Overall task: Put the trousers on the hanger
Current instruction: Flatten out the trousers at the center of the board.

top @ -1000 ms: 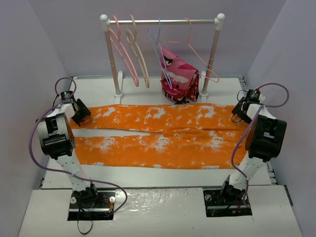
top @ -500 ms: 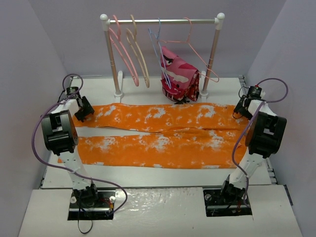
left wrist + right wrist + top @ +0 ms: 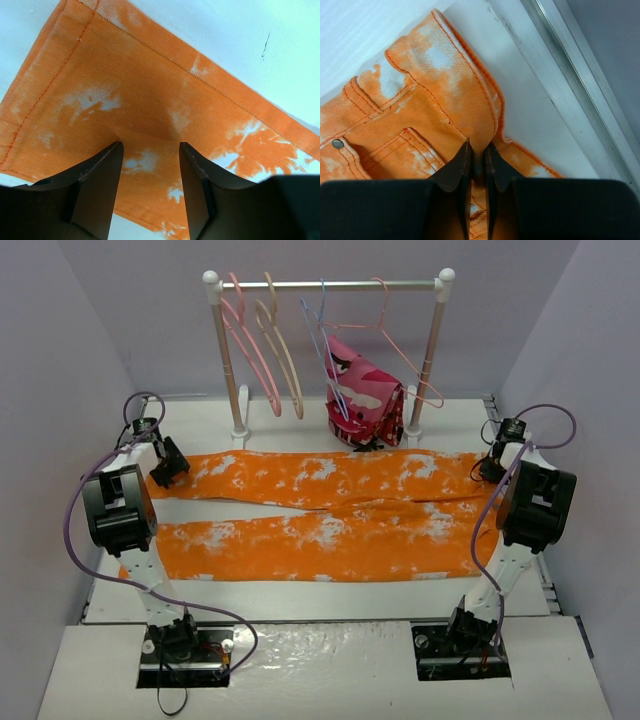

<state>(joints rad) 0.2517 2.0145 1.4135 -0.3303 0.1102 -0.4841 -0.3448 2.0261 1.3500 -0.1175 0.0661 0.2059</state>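
Observation:
The orange trousers (image 3: 320,505) with white blotches lie flat across the table, legs to the left and waist to the right. My left gripper (image 3: 165,472) stands open over the far leg's cuff (image 3: 150,90). Its fingertips (image 3: 112,150) are down at the cloth, with orange fabric between them. My right gripper (image 3: 487,468) is at the far corner of the waist. In the right wrist view this gripper (image 3: 477,147) is shut on a pinched fold of the waistband (image 3: 470,115). The bright pink hanger (image 3: 245,340) hangs at the left end of the rail.
A clothes rail (image 3: 330,283) stands at the back on two white posts. It also carries a beige hanger (image 3: 282,355), a thin light-blue hanger (image 3: 325,345), and a thin pink hanger (image 3: 400,345) over a pink-red camouflage garment (image 3: 362,395). A raised metal edge (image 3: 570,75) runs close to the right of my right gripper.
My right gripper has shut on the waistband fold, after moving down to the table. The left arm has shifted a little toward the back, its gripper staying over the cuff.

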